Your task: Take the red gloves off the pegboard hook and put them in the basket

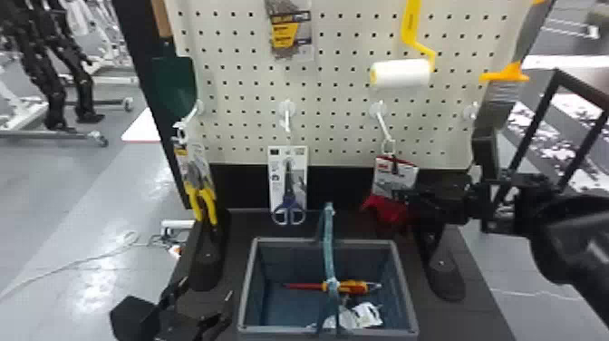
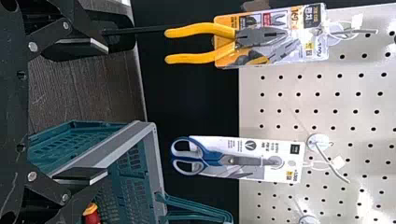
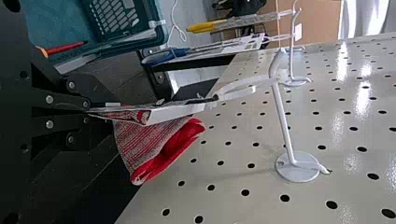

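"Well, what do we find at the right gripper [image 1: 402, 196]?"

"We see its jaws closed on the red gloves [image 1: 389, 211]. The right wrist view shows us also their white loop [image 3: 246, 89] around the hook [image 3: 282, 116]."

"And which way do the gloves point?"

"In the head view we find their long axis almost upright, the card [image 1: 384, 179] above, the red fabric below."

"And the left gripper [image 1: 206, 291]?"

"Its jaws stand apart, beside the basket [image 1: 404, 281], where the head view gives us a screwdriver [image 1: 352, 286] inside. From the left wrist we observe scissors [image 2: 214, 159] hanging."
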### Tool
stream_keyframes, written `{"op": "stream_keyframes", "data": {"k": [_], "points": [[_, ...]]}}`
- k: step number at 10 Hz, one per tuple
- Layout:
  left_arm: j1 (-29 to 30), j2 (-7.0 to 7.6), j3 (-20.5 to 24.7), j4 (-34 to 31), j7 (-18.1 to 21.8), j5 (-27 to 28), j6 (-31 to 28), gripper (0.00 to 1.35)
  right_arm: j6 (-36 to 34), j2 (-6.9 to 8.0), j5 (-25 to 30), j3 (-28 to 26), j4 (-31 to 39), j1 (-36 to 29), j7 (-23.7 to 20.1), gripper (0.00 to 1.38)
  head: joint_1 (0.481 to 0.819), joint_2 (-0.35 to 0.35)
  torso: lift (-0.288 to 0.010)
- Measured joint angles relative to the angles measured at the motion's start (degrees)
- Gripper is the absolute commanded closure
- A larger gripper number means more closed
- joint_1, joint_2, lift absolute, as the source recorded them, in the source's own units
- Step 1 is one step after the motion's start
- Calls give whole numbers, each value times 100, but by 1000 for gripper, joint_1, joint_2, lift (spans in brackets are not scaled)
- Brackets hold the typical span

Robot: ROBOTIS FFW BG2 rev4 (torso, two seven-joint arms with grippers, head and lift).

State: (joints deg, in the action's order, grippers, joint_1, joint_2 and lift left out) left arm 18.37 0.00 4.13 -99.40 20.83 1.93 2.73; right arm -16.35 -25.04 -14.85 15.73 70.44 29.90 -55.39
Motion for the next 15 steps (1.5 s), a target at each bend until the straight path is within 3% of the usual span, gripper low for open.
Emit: {"op": "stream_keyframes", "data": {"k": [2,4,6,8,11,13,15], "points": [[-1,0,-4,-5,5,0,-1,354,-73,-65,9,-2,133,-36,-157,1283,549,0,-100],[8,0,-7,-14,14,5,-17,354,-329,-281,150,-235,759,-282,-312,1283,549,0,-100],[25,0,-1,-46,17,15,-41,354,-686,-261,491,-852,1546,-680,-367,1283,549,0,-100],[41,0,-2,-83,17,14,-73,354,-1144,8,725,-1440,2512,-1212,-404,1283,549,0,-100],[120,0,57,-142,23,25,-97,354,-1964,641,683,-1687,3630,-1936,-402,1283,549,0,-100],[101,0,47,-159,26,28,-125,354,-2191,1035,715,-1695,3682,-2162,-617,1283,549,0,-100],[79,0,35,-160,26,35,-142,354,-1994,1363,855,-1604,2957,-2207,-904,1283,549,0,-100]]}}
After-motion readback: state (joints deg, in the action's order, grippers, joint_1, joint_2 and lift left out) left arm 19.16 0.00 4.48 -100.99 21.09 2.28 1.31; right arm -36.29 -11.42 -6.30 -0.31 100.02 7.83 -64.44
